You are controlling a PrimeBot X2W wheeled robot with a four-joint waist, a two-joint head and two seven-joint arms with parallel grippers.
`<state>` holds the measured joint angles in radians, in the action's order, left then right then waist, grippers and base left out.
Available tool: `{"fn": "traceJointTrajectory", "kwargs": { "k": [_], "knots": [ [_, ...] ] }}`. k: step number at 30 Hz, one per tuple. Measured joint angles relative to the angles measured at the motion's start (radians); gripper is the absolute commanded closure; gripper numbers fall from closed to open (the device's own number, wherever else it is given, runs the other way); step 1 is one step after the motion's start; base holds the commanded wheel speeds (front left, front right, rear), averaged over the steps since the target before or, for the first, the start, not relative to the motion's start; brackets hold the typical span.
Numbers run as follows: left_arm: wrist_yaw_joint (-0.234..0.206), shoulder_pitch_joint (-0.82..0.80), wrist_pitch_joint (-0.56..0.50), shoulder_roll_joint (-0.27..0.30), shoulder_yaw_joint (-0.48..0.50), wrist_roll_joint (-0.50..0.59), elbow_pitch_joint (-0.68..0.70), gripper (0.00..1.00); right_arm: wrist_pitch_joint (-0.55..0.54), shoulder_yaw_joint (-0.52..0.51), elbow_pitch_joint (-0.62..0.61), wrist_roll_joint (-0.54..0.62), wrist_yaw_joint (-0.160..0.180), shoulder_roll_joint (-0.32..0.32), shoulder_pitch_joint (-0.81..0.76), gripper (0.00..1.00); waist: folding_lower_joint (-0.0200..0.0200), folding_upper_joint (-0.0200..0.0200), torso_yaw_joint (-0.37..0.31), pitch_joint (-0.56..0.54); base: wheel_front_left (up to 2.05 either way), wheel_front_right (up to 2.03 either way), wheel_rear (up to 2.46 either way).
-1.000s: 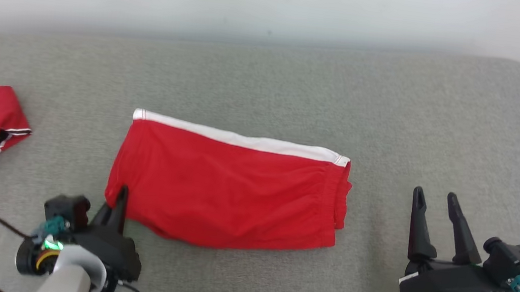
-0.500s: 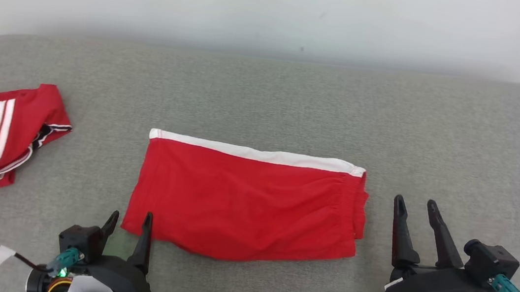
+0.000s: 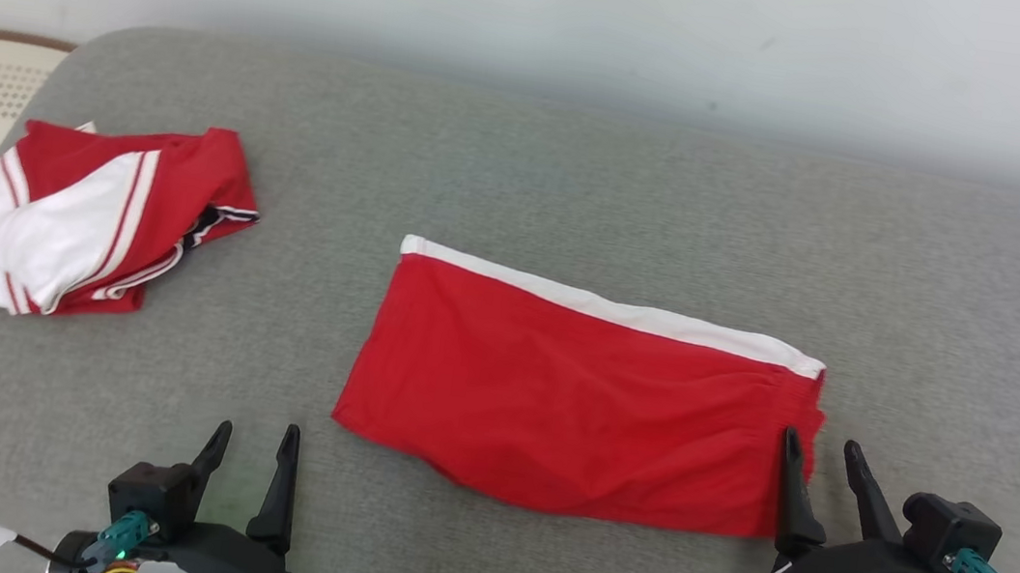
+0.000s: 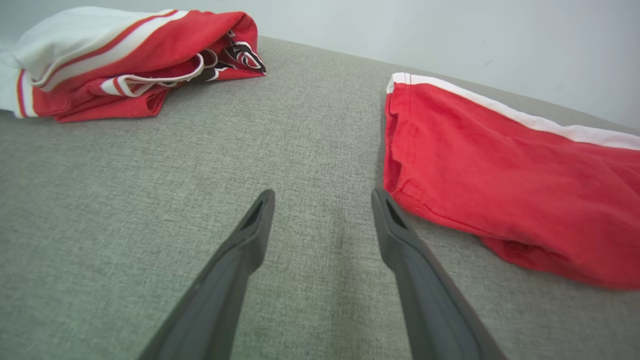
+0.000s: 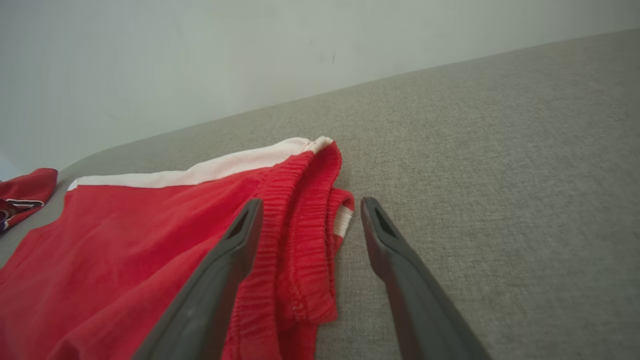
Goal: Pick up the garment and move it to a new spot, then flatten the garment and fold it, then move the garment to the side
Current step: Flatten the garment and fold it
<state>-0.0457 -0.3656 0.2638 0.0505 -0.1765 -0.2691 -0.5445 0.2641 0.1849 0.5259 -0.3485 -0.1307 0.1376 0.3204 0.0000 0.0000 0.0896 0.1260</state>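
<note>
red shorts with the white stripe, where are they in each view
Head view: red shorts lie centre, slightly right.
Left wrist view: picture's right half, beside the left gripper.
Right wrist view: lower left, waistband seen between fingers of the right gripper.
Shared landmark: the red and white top, left of the shorts in every view.

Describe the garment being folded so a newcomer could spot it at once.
On the wide grey fabric surface, look at the middle. The red shorts lie flat there as a neat rectangle with one white stripe along the far edge, unlike the crumpled red-and-white garment at the left.
</note>
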Motion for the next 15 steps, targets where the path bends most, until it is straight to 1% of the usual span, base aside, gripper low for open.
{"fn": "traceJointTrajectory", "kwargs": {
  "k": [7,15],
  "knots": [
    [0.0,0.018,0.0,0.0,0.002,0.016,0.053,0.0,0.0,-0.057,0.065,0.037,0.0,-0.011,0.019,0.0,0.0,0.0,0.056,0.024,0.0,0.0,0.0],
    [-0.003,0.013,0.0,0.0,0.0,0.007,0.08,0.0,0.002,-0.103,0.118,0.047,-0.001,-0.027,0.034,0.0,0.0,0.0,0.077,0.055,0.0,0.0,0.0]
  ]
}}
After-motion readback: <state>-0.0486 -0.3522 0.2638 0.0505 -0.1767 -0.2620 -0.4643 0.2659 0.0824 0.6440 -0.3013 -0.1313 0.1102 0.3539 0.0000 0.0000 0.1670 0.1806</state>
